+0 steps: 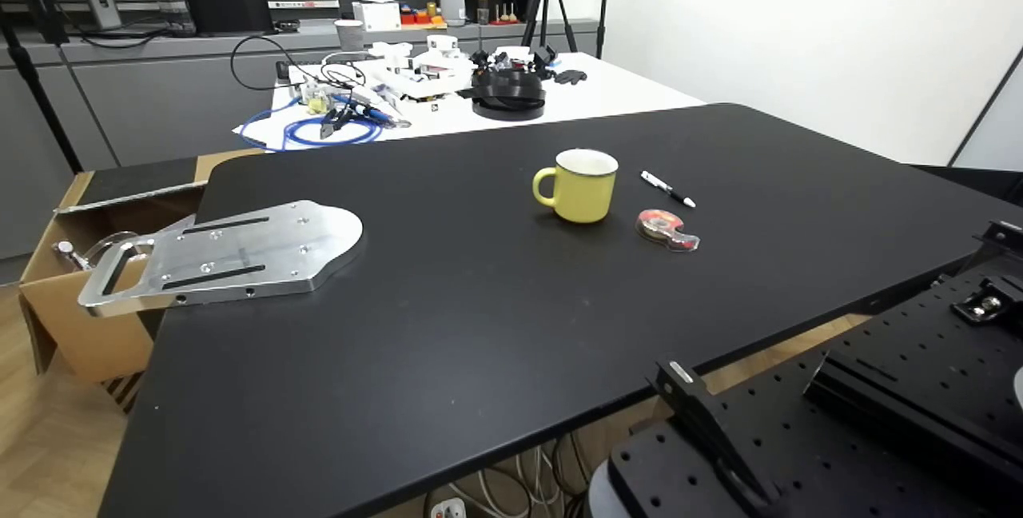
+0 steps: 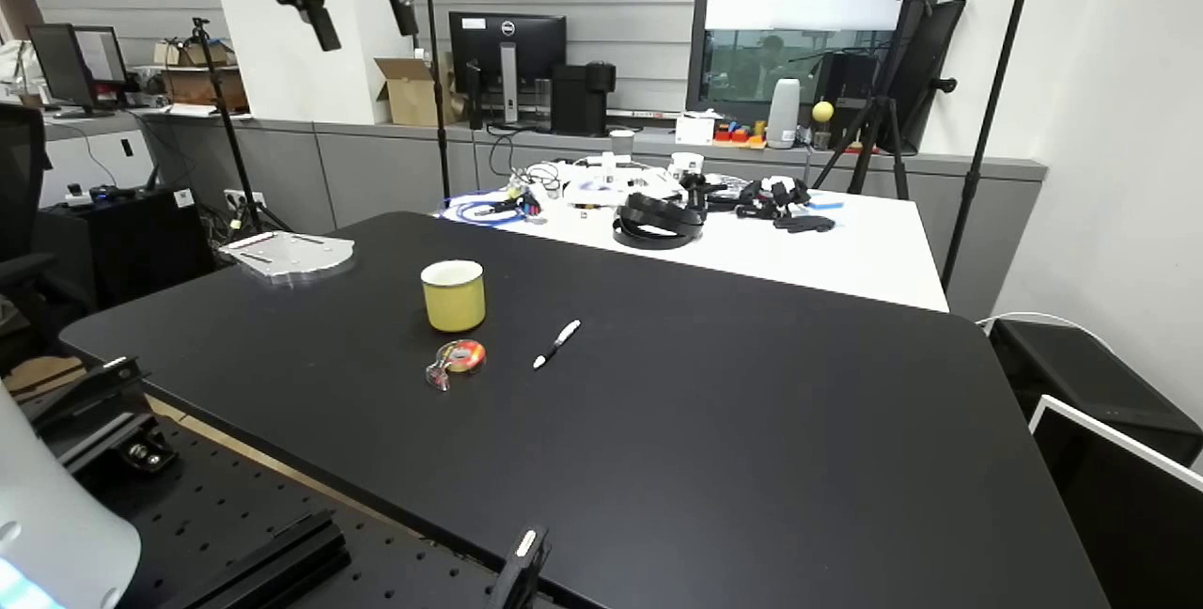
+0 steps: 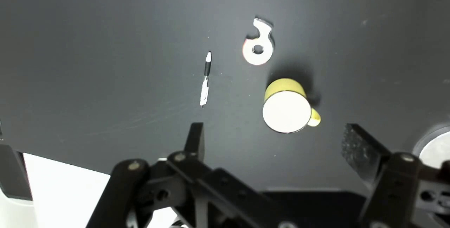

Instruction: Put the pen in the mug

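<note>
The pen, dark with a white section, lies flat on the black table in both exterior views (image 1: 669, 189) (image 2: 558, 343) and in the wrist view (image 3: 205, 79). The yellow-green mug stands upright beside it, apart from it, in both exterior views (image 1: 582, 194) (image 2: 455, 304) and in the wrist view (image 3: 286, 110). Its handle shows in the wrist view, and its inside looks plain white there. My gripper (image 3: 275, 131) is wide open with nothing between its fingers. In an exterior view the gripper (image 2: 367, 28) hangs high above the table; it is outside the other picture.
A red and clear tape dispenser (image 1: 659, 224) lies close to the mug and pen; it also shows in the wrist view (image 3: 257, 59). A flat metal plate (image 1: 248, 246) lies at a table edge. A white table (image 2: 789, 261) with cables and parts adjoins the black table (image 2: 714, 421).
</note>
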`<state>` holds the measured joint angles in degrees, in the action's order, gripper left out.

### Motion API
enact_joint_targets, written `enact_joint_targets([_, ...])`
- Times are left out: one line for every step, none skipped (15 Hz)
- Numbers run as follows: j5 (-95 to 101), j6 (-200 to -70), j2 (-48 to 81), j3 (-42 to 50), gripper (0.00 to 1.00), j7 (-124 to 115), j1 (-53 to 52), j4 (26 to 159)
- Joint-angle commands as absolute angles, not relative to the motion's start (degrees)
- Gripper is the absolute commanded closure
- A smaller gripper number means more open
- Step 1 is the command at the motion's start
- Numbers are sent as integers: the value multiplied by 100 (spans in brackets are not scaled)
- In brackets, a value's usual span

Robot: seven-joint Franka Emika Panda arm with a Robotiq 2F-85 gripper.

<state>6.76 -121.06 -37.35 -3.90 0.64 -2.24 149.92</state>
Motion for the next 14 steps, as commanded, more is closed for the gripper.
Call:
enact_joint_targets([900,-12533,-2997,55,0,521,61,14423])
enact_joint_targets([961,-12724,-2787,151,0,614,135,14298])
enact_joint_targets([997,-12955,-2561,203,0,554,240,14176])
enact_joint_targets([1007,-13220,-2331,240,0,431,331,14058])
enact_joint_targets([1027,-13543,-2074,249,0,265,442,13940])
enact_joint_targets([1041,-13809,-1834,248,0,151,532,13815])
enact_joint_targets([1047,-14049,-1586,242,0,34,617,13684])
enact_joint_targets([992,-14239,-1278,265,0,-41,669,13497])
enact_joint_targets([922,-14320,-1006,286,0,-108,693,13316])
enact_joint_targets([899,-14402,-727,287,0,-233,723,13146])
enact_joint_targets([911,-14456,-435,288,0,-370,742,12972])
enact_joint_targets([950,-14465,-130,288,0,-521,747,12790])
enact_joint_targets([955,-14459,135,301,0,-637,723,12623])
enact_joint_targets([951,-14444,404,311,0,-741,681,12468])
